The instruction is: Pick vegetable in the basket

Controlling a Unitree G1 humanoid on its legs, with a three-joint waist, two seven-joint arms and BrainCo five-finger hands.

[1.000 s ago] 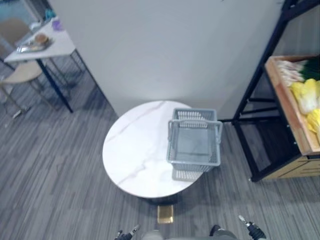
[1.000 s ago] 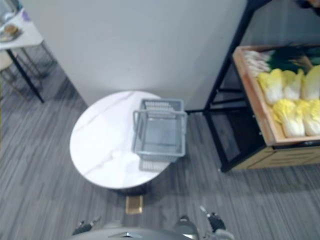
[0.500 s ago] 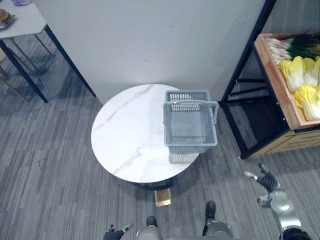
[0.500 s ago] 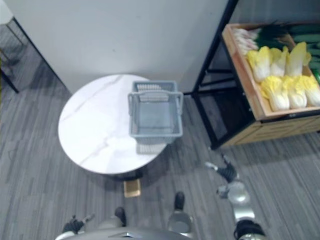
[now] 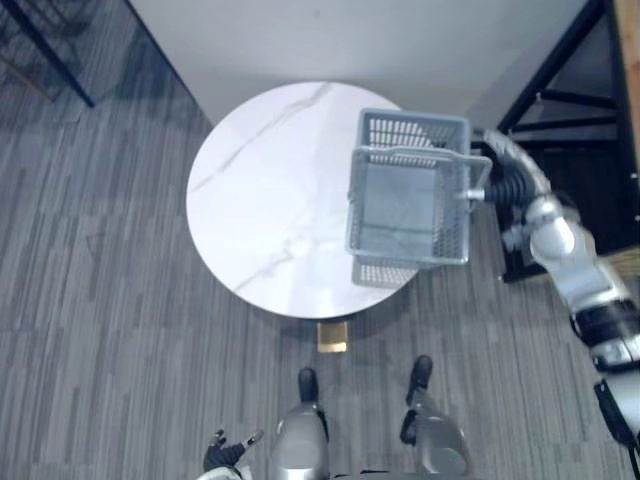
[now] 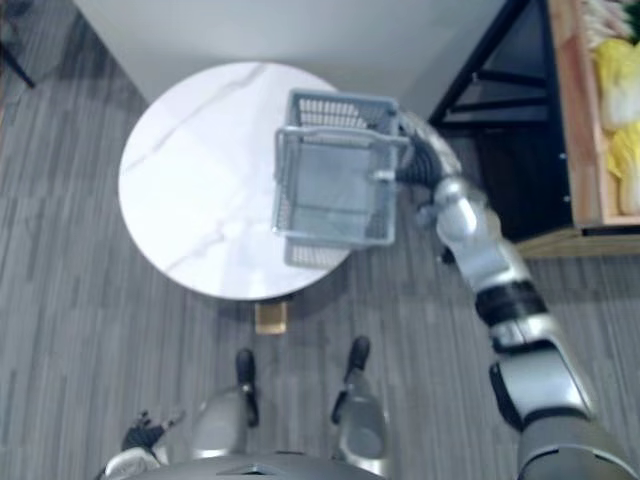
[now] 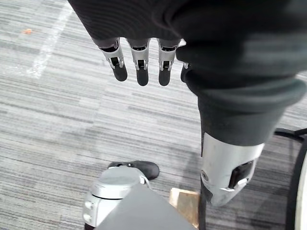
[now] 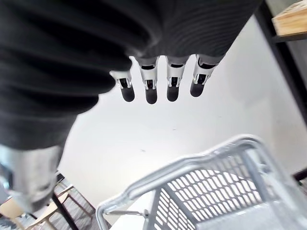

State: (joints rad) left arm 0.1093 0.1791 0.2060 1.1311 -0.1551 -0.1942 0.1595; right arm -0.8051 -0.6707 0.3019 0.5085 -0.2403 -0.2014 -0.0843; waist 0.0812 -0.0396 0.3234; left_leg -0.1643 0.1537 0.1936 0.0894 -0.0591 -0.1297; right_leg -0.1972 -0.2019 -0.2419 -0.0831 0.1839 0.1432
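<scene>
basket (image 5: 412,130) upright, long axis running front-to-back

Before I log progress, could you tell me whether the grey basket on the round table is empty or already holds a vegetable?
Empty: the basket shows its bare grey floor, with nothing lying in it.

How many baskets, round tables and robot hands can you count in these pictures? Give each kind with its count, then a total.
grey basket: 1
round table: 1
robot hands: 2, left hand, right hand
total: 4
</scene>
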